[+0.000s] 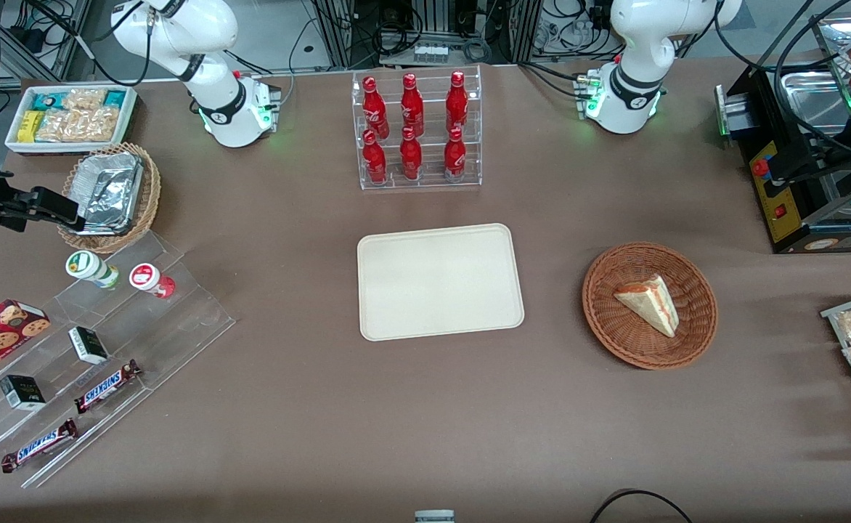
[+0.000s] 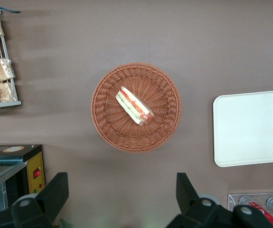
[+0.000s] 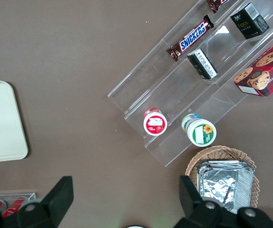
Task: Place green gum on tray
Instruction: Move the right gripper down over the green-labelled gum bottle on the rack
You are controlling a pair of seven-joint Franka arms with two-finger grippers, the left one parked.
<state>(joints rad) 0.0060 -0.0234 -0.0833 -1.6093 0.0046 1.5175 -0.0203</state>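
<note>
On the top step of the clear acrylic riser [image 1: 117, 319], toward the working arm's end of the table [image 1: 425, 407], the green gum [image 1: 91, 268] stands just beside the red-and-white bottle [image 1: 152, 280], both upright so their lids face up, as display stock would. High above them hangs the gripper [image 3: 124, 199], its fingers [image 3: 60, 194] spread wide with nothing between them, seemingly poised for a descent onto the green-lidded bottle. Well apart, near the table's middle, the cream tray [image 1: 440, 281] lies bare to receive it. Close neighbours matter: the foil-filled wicker basket [image 1: 110, 196] and the red bottle leave little room for the fingers.
</note>
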